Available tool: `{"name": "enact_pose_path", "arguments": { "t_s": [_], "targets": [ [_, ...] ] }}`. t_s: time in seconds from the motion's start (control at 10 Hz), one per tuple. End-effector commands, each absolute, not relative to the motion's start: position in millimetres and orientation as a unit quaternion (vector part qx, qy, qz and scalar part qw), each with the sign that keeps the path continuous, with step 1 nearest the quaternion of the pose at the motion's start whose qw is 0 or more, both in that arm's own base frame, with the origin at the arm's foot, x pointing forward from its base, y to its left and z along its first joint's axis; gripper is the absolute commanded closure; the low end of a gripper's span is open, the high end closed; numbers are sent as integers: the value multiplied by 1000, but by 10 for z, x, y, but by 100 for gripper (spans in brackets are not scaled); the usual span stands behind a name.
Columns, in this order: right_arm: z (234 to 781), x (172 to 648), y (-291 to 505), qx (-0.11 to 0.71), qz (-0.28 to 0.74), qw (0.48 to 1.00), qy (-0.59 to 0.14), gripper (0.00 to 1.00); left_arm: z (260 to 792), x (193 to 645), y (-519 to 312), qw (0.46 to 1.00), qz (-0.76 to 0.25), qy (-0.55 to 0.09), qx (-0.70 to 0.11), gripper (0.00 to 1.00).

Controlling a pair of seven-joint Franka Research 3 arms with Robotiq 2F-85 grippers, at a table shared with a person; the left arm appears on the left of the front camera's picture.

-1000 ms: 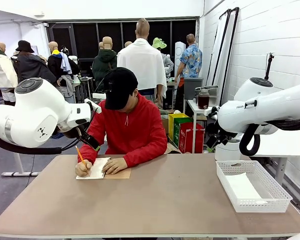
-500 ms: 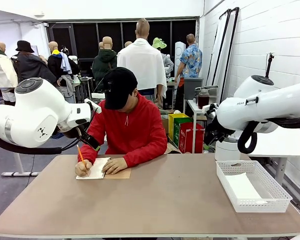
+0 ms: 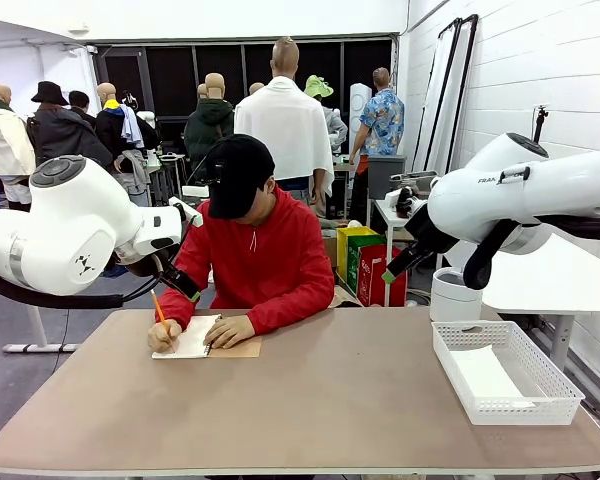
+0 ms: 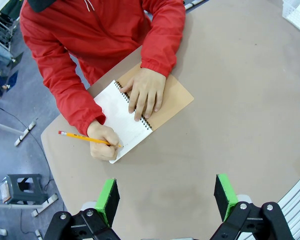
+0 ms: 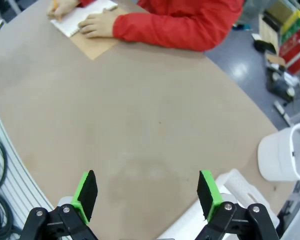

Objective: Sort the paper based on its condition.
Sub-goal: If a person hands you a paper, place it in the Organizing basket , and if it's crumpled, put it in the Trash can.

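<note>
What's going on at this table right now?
A person writes in a spiral notebook with a pencil at the far side of the table, other hand flat on the page. The robot's left hand and right hand hang open above the table, holding nothing. A white mesh basket sits at the robot's right.

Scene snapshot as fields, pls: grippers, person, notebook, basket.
left gripper: open, holding nothing, above the table facing the notebook
right gripper: open, holding nothing, above bare tabletop
person: writing with a pencil; other hand flat on the notebook
notebook: open, at the person's edge
basket: white mesh, robot's right end of table
</note>
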State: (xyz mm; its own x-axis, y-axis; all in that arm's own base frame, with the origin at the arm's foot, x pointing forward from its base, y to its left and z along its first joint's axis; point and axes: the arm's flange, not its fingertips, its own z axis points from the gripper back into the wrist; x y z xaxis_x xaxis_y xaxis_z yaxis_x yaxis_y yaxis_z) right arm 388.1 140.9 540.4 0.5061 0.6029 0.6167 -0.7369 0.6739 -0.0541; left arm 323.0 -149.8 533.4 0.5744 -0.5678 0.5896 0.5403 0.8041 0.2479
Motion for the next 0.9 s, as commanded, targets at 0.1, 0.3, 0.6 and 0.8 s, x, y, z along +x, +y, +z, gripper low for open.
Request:
{"name": "enact_pose_path", "arguments": {
  "t_s": [0.1, 0.3, 0.6, 0.8],
  "targets": [
    [5363, 3835, 1459, 139, 446, 831, -303, 0, 5338, 3226, -1497, 887, -313, -340, 21, 0],
    [5381, 3812, 1564, 150, 469, 817, -299, 0, 5338, 3226, -1497, 887, -313, -340, 21, 0],
    [5401, 3794, 1543, 120, 439, 838, -302, 0, 5338, 3226, -1497, 887, -313, -340, 21, 0],
    [5401, 3794, 1543, 120, 439, 838, -302, 0, 5338, 3226, -1497, 887, -313, -340, 21, 0]
  ]
}}
